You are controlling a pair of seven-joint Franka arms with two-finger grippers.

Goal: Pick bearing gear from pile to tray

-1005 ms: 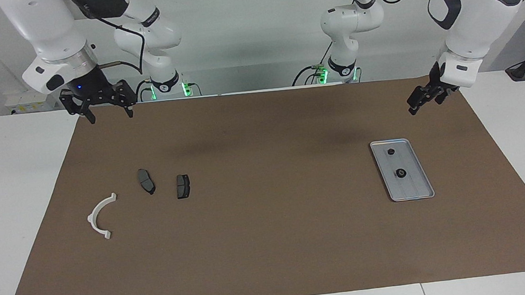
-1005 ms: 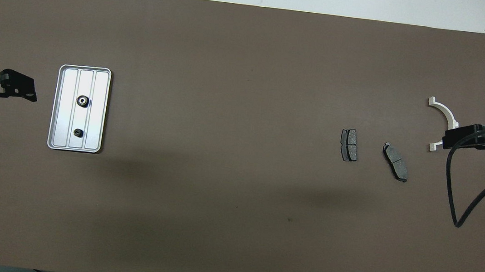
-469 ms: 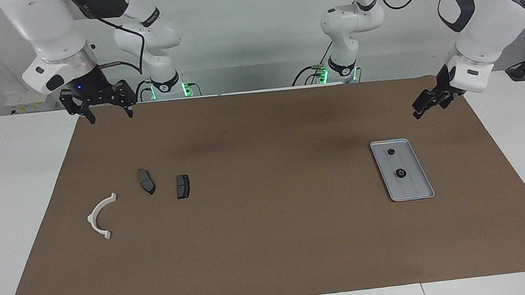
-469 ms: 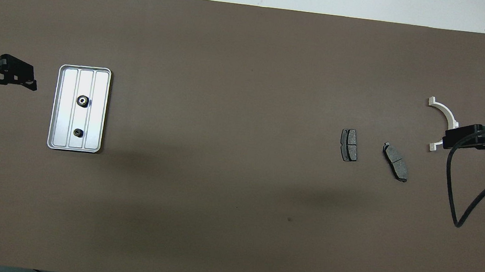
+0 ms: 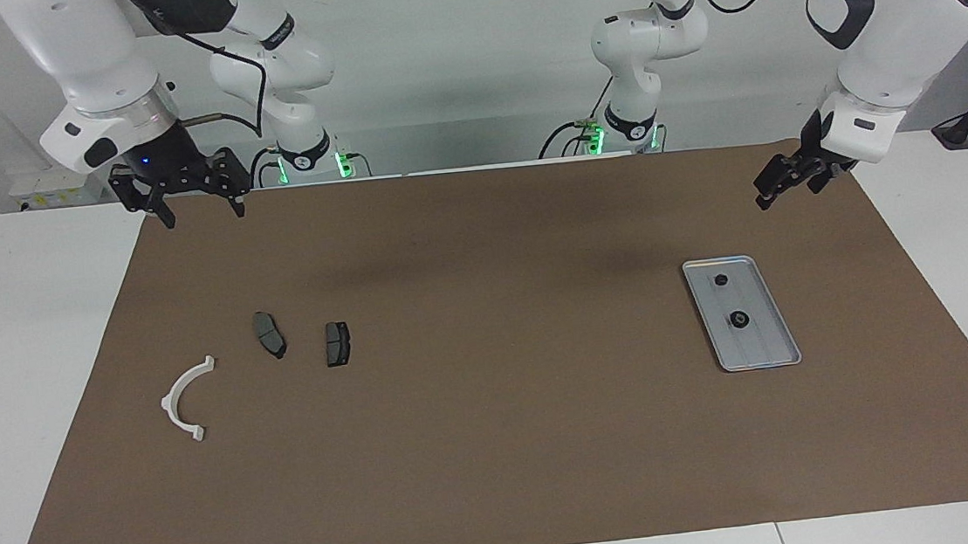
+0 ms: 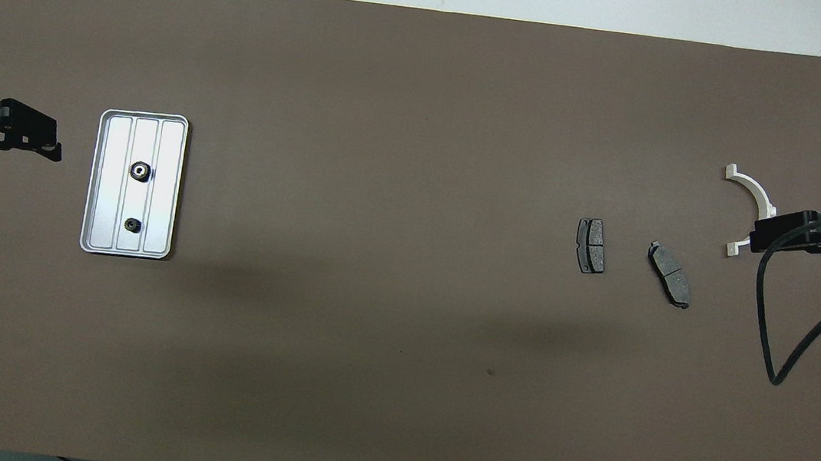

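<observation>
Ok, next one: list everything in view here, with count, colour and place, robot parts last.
tray: 1, silver, on the mat toward the left arm's end of the table
small round parts: 2, black, lying in the tray, apart from each other, one nearer to the robots
brake pads: 2, dark grey, on the mat toward the right arm's end, side by side, not touching
plastic arc: 1, white, curved, on the mat beside the brake pads, closer to the right arm's end
mat: 1, brown, covering most of the white table
left gripper: 1, black, open, empty, raised over the mat's edge near the tray
right gripper: 1, black, open, empty, raised over the mat's edge at its own end
</observation>
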